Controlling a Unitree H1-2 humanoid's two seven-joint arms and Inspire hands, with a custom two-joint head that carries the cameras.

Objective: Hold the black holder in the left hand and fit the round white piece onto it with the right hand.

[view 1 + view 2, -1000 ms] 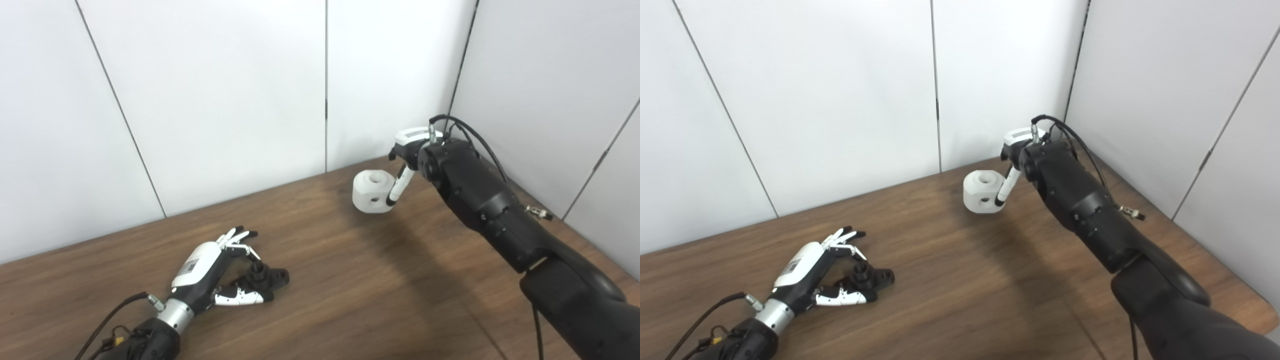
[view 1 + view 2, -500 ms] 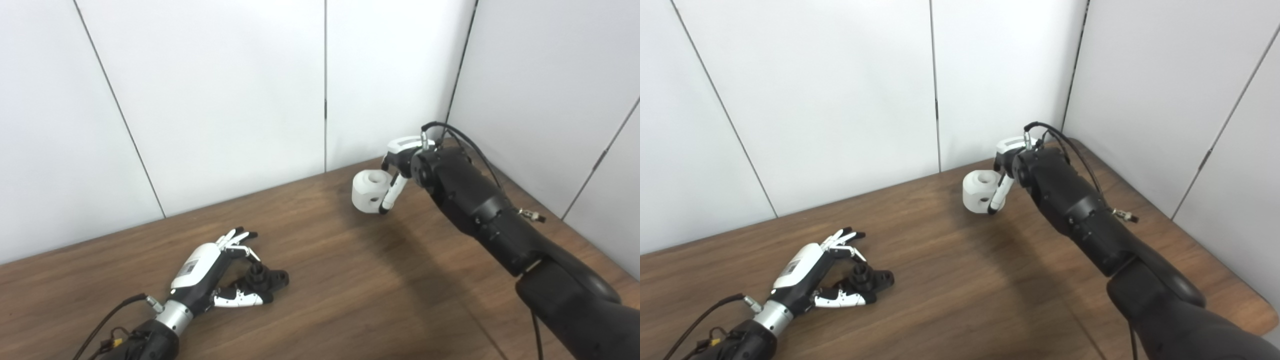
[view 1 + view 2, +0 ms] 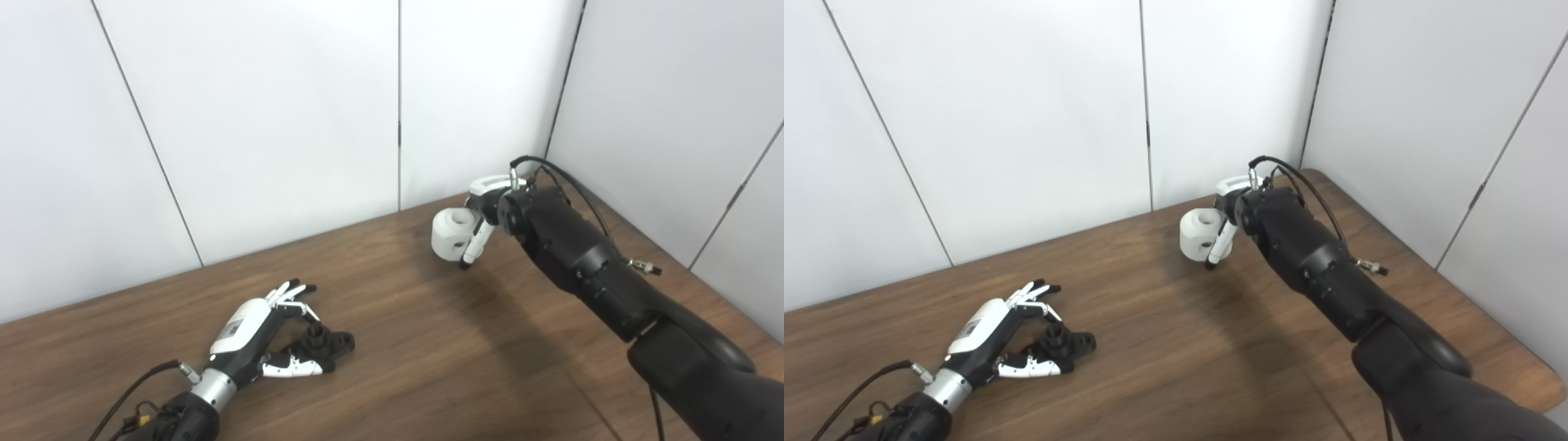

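The right hand's (image 3: 487, 205) fingers (image 3: 470, 248) are open beside the white piece (image 3: 452, 232), which stands on the bench (image 3: 429, 343); it looks rigid, light and smooth, so it may slip. The left hand's (image 3: 254, 334) fingers (image 3: 293, 366) lie spread around the holder (image 3: 327, 340), not clenched on it.

- The black holder (image 3: 324, 342) — a small dark part with an upright round stub and a flat lug reaching right — lies low on the wooden table at the near left, between white-and-black fingers.
- The round white piece (image 3: 452, 234) — a thick drum with a hole in its top and another in its side — is at the far right, apart from the holder.
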